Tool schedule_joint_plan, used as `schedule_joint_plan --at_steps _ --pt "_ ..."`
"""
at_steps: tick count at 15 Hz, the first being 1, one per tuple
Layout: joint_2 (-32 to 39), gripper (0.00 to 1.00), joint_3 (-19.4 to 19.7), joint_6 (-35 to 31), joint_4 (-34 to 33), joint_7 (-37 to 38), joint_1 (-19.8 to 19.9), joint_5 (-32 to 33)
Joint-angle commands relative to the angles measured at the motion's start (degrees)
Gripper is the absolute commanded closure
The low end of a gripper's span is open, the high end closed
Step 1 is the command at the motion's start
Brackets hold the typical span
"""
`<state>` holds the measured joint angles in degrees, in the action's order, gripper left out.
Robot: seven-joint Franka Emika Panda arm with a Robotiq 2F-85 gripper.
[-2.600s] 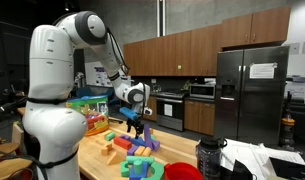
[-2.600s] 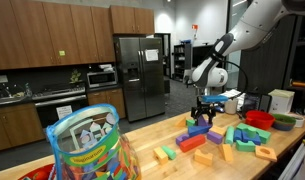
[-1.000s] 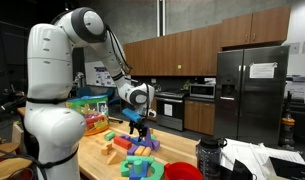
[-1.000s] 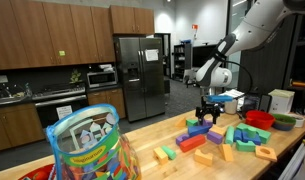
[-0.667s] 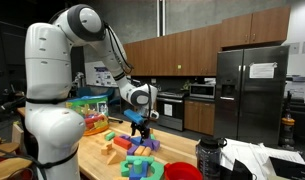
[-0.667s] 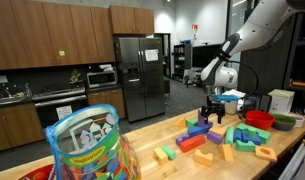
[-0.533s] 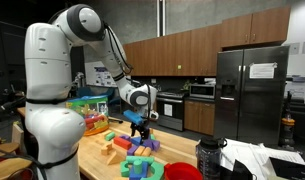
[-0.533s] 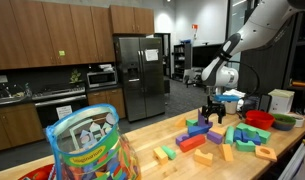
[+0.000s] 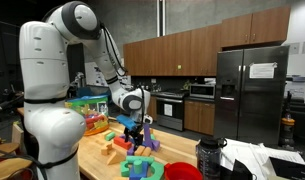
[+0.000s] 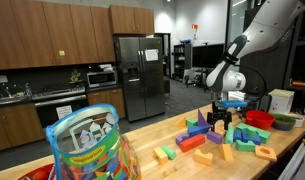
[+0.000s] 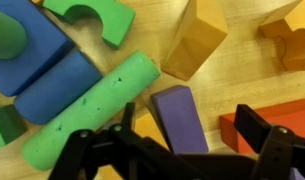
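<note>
As the arm angles down, its pincer gapes above blocks.

Well behind the fingers I see a steel fridge beside brown cabinets. A clear tub full of toys stands on the worktop, well apart from the fingers and close to the camera. Near the fingers, on their far side from the tub, sit a red bowl and a green bowl. In an exterior view a black bottle stands apart from them.
</note>
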<state>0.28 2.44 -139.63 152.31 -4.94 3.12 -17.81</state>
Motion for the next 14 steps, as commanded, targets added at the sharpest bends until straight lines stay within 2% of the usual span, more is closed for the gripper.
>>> schedule_joint_plan --at_steps 1,7,14 --pt "-1.6 0.0 -0.6 -2.0 1.9 1.1 -0.9 2.4" --pt "2.7 0.0 -1.8 -2.9 -1.5 6.7 -2.5 7.6" --pt "6.4 0.0 -1.8 -2.1 -4.0 6.0 -2.5 6.9"
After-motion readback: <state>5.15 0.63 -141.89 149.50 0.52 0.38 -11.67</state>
